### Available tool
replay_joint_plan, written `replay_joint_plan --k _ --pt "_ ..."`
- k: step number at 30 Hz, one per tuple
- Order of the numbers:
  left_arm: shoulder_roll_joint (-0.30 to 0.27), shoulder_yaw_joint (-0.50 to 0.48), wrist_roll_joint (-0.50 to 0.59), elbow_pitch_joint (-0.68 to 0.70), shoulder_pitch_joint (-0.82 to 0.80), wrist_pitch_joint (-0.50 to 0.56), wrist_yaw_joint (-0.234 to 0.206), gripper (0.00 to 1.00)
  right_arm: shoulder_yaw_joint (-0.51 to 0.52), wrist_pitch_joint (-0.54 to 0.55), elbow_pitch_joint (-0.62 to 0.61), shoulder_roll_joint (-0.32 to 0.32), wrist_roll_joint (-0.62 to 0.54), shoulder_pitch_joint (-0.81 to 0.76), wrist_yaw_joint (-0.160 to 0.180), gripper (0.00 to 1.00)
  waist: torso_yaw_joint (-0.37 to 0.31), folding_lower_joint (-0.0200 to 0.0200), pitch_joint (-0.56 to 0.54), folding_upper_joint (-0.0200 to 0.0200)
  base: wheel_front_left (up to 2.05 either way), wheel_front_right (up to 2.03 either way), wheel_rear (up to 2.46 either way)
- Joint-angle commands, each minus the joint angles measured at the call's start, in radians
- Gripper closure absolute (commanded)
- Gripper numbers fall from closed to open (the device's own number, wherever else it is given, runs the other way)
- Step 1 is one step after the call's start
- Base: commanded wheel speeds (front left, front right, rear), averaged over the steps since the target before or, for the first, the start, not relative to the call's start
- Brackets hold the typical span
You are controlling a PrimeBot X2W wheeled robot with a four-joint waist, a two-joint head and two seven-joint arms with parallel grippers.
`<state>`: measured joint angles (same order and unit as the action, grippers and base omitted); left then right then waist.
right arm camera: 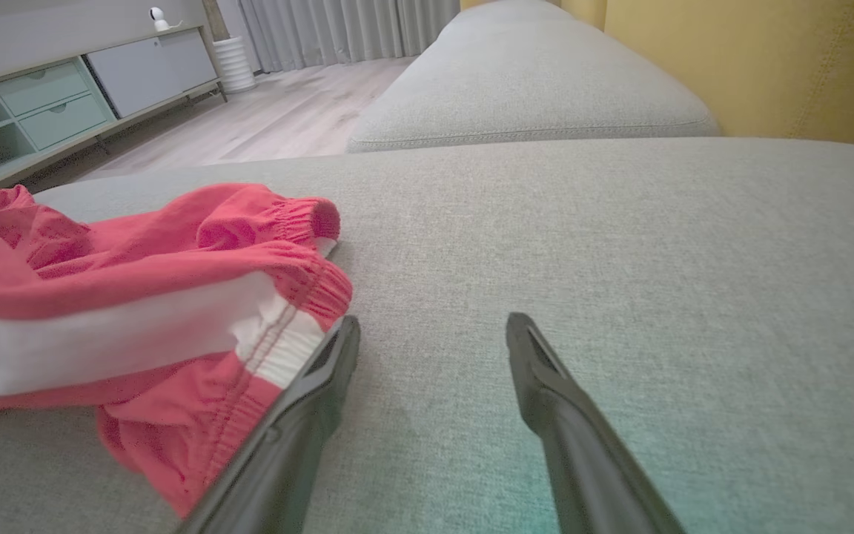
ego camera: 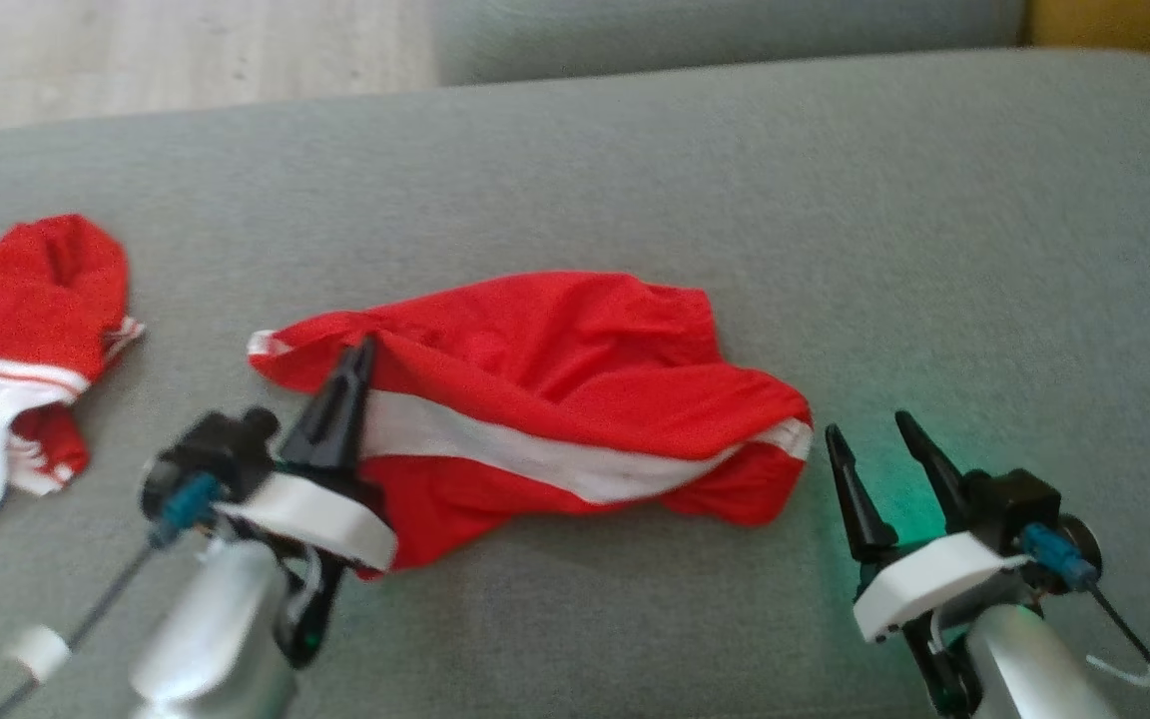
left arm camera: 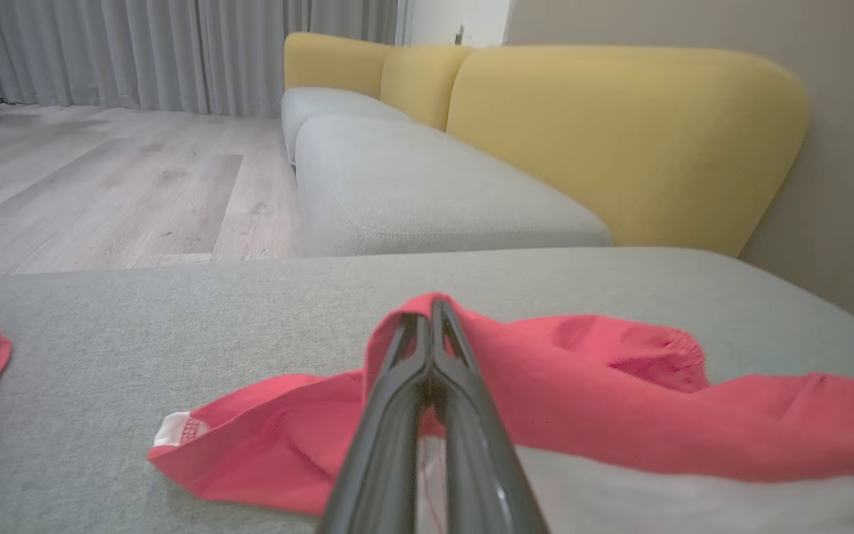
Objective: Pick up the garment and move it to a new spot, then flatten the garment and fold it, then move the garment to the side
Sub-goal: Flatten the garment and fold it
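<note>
The red garment with a white stripe lies crumpled near the middle of the grey sofa cushion, a little toward the near edge. A second garment, also red and white, lies apart from it at the left edge of the cushion.

The left tool is pressed together and pinches a raised fold of cloth close to the left end of the garment; in the left wrist view the red cloth wraps over its tips. The right tool is spread and holds nothing. It rests just beside the right end of the garment, and one finger is almost touching the gathered elastic edge.

I judge that the step in hand is to lay the fold at the left end down flat and let it go. To do it well, the right tool should stay open and wait while the left tool lays its fold down. The left tool should then open, release the cloth and draw back, leaving the garment on the cushion. A hard pull from one side could draw the fold out of place.
</note>
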<state>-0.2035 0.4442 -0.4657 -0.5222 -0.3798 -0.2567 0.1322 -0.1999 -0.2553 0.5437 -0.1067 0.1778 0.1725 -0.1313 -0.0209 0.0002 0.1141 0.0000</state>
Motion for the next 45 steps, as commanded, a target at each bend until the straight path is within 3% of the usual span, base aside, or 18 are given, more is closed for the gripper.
replay_joint_plan --k 1,3,4,6,7,10,11,12,13,19,22,26,33,45 --pt "-0.031 -0.027 -0.014 -0.002 -0.047 -0.005 -0.002 1.00 -0.026 -0.006 -0.033 -0.004 0.011 0.036 0.001 0.00 -0.029 -0.0002 0.026 0.0000 0.00 0.00 0.00" --pt "-0.054 -0.010 -0.037 -0.085 -0.089 -0.005 -0.002 1.00 -0.032 -0.006 -0.035 -0.002 0.014 0.041 0.001 0.00 -0.041 -0.0002 0.033 0.0000 0.00 0.00 0.00" --pt "-0.063 0.007 -0.052 -0.124 -0.108 -0.005 -0.002 0.89 -0.036 -0.006 -0.035 -0.001 0.015 0.043 0.001 0.00 -0.045 -0.0002 0.036 0.0000 0.00 0.00 0.00" --pt "-0.079 0.021 -0.080 -0.186 -0.144 -0.005 -0.002 0.90 -0.041 -0.006 -0.036 0.003 0.017 0.046 0.001 0.00 -0.051 -0.0002 0.040 0.0000 0.00 0.00 0.00" --pt "-0.086 0.024 -0.088 -0.211 -0.160 -0.005 -0.002 0.84 -0.043 -0.006 -0.036 0.005 0.018 0.047 0.001 0.00 -0.052 -0.0002 0.043 0.0000 0.00 0.00 0.00" --pt "-0.098 0.019 -0.093 -0.256 -0.198 -0.005 -0.002 0.53 -0.051 -0.006 -0.040 0.010 0.022 0.054 0.001 0.00 -0.053 -0.0002 0.050 0.0000 0.00 0.00 0.00" --pt "-0.099 0.012 -0.093 -0.268 -0.206 -0.005 -0.002 0.36 -0.054 -0.006 -0.041 0.011 0.025 0.056 0.001 0.00 -0.051 -0.0002 0.052 0.0000 0.00 0.00 0.00" --pt "-0.100 0.002 -0.086 -0.279 -0.212 -0.005 -0.002 0.10 -0.059 -0.006 -0.043 0.012 0.027 0.057 0.001 0.00 -0.049 -0.0002 0.053 0.0000 0.00 0.00 0.00" --pt "-0.100 -0.009 -0.080 -0.289 -0.216 -0.005 -0.002 0.00 -0.063 -0.006 -0.045 0.013 0.029 0.059 0.001 0.00 -0.048 -0.0002 0.053 0.0000 0.00 0.00 0.00" --pt "-0.086 -0.127 0.000 -0.230 -0.189 -0.005 -0.038 0.00 -0.052 -0.006 -0.072 0.009 0.025 0.063 0.001 0.00 -0.028 -0.0002 0.034 0.0000 0.00 0.00 0.00" --pt "-0.061 -0.202 0.066 -0.128 -0.107 -0.005 -0.074 0.00 -0.021 -0.006 -0.093 0.015 0.008 0.051 0.001 0.00 -0.018 -0.0002 0.007 0.0000 0.00 0.00 0.00" --pt "0.000 -0.273 0.150 -0.005 0.052 -0.005 -0.089 0.00 0.004 -0.006 -0.113 0.030 0.004 0.022 0.001 0.00 -0.004 -0.0002 -0.041 0.0000 0.00 0.00 0.00" --pt "0.094 -0.355 0.253 0.114 0.267 -0.005 -0.077 0.00 0.046 -0.006 -0.134 0.046 -0.028 -0.028 0.001 0.00 0.016 -0.0002 -0.109 0.0000 0.00 0.00 0.00" --pt "0.150 -0.399 0.299 0.187 0.398 -0.005 -0.043 0.00 0.039 -0.006 -0.098 0.056 -0.022 -0.090 0.001 0.00 0.030 -0.0002 -0.149 0.0000 0.00 0.00 0.00"
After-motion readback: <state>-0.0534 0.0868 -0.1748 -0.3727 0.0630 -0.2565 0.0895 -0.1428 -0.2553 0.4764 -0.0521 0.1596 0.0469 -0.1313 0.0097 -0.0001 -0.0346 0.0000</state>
